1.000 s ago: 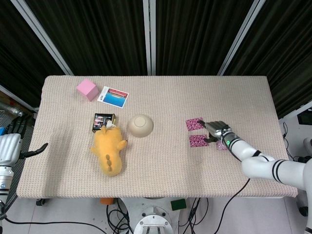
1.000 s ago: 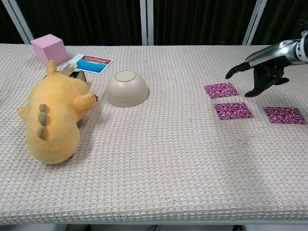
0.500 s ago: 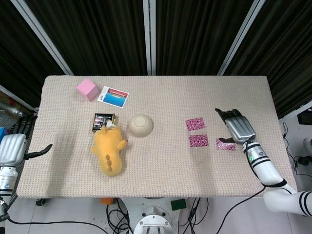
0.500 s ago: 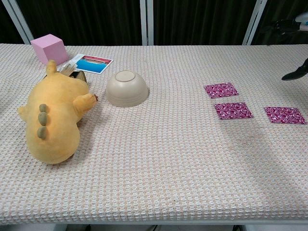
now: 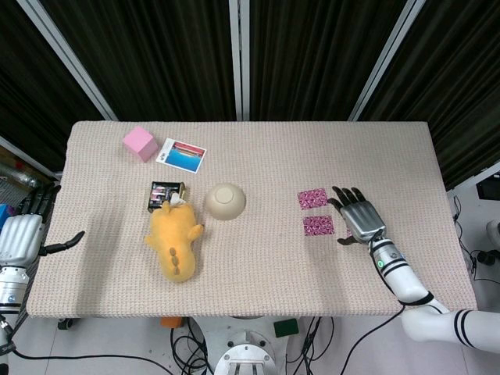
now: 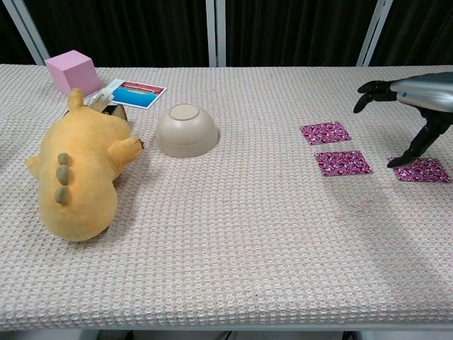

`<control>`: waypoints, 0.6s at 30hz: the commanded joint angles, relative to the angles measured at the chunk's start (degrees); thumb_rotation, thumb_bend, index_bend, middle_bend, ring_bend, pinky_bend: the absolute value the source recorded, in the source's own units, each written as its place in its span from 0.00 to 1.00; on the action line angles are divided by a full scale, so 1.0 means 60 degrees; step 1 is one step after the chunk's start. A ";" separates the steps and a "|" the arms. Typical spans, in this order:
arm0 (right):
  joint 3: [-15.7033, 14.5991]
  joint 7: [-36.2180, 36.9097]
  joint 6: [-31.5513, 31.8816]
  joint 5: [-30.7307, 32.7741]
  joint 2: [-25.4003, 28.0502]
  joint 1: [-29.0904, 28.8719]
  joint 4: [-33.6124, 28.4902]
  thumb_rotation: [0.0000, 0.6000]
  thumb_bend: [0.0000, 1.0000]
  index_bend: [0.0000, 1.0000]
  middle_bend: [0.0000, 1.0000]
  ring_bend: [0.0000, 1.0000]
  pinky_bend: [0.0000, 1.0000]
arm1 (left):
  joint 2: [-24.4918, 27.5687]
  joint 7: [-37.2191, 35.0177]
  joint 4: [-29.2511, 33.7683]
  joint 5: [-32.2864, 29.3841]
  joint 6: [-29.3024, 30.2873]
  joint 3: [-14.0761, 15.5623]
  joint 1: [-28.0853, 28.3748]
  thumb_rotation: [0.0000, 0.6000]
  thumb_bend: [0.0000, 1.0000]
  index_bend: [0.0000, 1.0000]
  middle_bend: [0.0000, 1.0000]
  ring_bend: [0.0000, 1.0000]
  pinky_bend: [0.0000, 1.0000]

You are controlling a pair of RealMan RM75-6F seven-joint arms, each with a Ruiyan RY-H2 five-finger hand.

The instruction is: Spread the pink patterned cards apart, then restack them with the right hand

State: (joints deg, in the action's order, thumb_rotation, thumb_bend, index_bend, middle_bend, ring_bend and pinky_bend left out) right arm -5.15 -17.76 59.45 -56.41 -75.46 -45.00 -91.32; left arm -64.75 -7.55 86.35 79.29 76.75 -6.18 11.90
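From the head view, three pink patterned cards lie flat near the right end of the table (image 5: pixel 250 258): the first card (image 5: pixel 312 198) farthest from the front edge, the second card (image 5: pixel 318 226) just in front of it, and a third hidden almost wholly under the right hand (image 5: pixel 358 218). That hand hovers palm down with fingers spread and holds nothing. The left hand (image 5: pixel 23 234) hangs off the table's left edge, fingers apart, also empty. Toward the left end sit a pink cube (image 5: pixel 140 144), a picture card (image 5: pixel 183 154), a small black box (image 5: pixel 166 194), an upturned bowl (image 5: pixel 225 201) and a yellow plush toy (image 5: pixel 176 238).

From the chest view, the three cards show separately: the first card (image 6: pixel 325 132), the second card (image 6: pixel 343 162) and the third card (image 6: pixel 420 169) by the right edge, none overlapping. The right hand (image 6: pixel 419 99) is above the third card, its thumb tip reaching down to that card's near corner; whether it presses on it I cannot tell. The left hand is out of this view.

Judging from the layout, the spreading is done: the cards lie apart. Restacking has not begun; all three are left to gather into one pile, probably starting with the third card.
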 commanded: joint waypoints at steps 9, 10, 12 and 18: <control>0.0691 -0.0872 -0.0502 0.0492 -0.1112 0.0151 0.0938 1.00 0.30 0.31 0.00 0.00 0.00 | -0.0049 -0.0255 -0.0252 -0.0038 -0.0056 0.0010 -0.0015 0.46 0.13 0.03 0.04 0.00 0.14; 0.0721 -0.0897 -0.0559 0.0512 -0.1141 0.0153 0.0972 1.00 0.32 0.31 0.00 0.00 0.00 | -0.0051 -0.0273 -0.0266 -0.0036 -0.0056 0.0011 -0.0016 0.46 0.13 0.03 0.04 0.00 0.14; 0.0791 -0.0960 -0.0663 0.0550 -0.1213 0.0160 0.1045 1.00 0.34 0.31 0.00 0.00 0.00 | -0.0056 -0.0311 -0.0299 -0.0034 -0.0056 0.0009 -0.0018 0.46 0.13 0.03 0.04 0.00 0.14; 0.0942 -0.1112 -0.0876 0.0585 -0.1441 0.0195 0.1243 1.00 0.36 0.33 0.00 0.00 0.00 | -0.0074 -0.0372 -0.0358 -0.0023 -0.0050 0.0016 -0.0028 0.46 0.13 0.03 0.04 0.00 0.14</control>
State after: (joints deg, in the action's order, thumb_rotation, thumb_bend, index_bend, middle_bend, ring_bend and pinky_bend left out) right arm 0.42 -24.35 54.28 -52.93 -84.02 -43.87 -83.94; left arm -65.19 -9.79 84.19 79.15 76.45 -6.08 11.73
